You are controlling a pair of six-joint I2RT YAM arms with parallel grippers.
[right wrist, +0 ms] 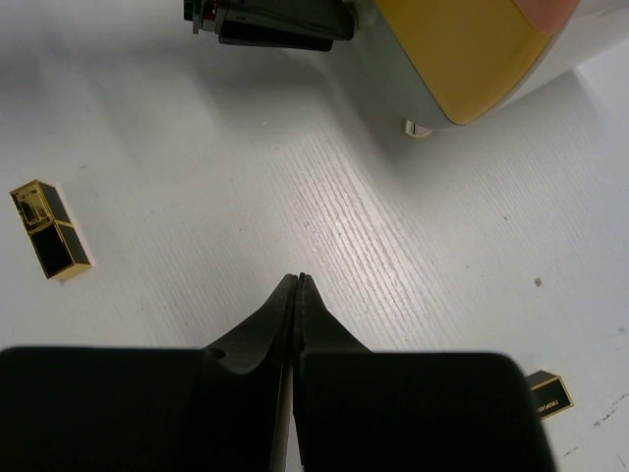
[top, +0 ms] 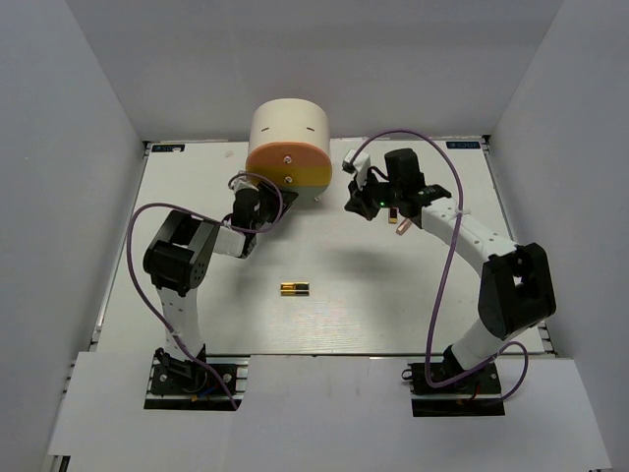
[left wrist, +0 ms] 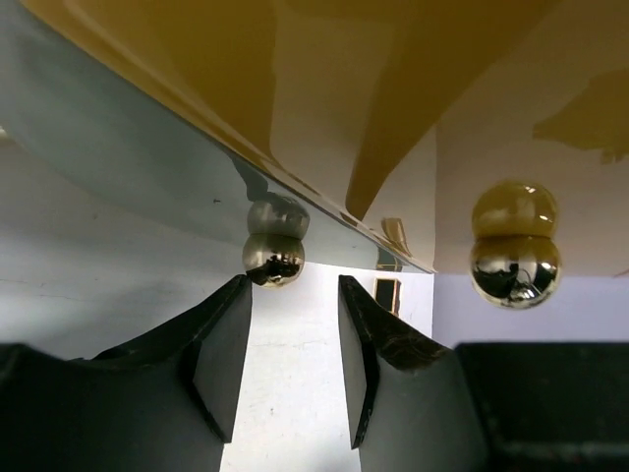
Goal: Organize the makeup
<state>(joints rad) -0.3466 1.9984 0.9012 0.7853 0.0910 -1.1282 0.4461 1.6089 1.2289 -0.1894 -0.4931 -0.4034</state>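
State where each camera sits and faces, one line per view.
Top external: above and behind, looking down on the table; left arm and right arm show.
Left wrist: on that arm, faces the drawer knob; left claw open.
Right wrist: looks down at the table; right claw shut.
Shared: top and right wrist show the gold lipstick.

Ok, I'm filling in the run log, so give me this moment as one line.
left gripper open at drawer knob | right gripper shut, empty | lipstick lying mid-table
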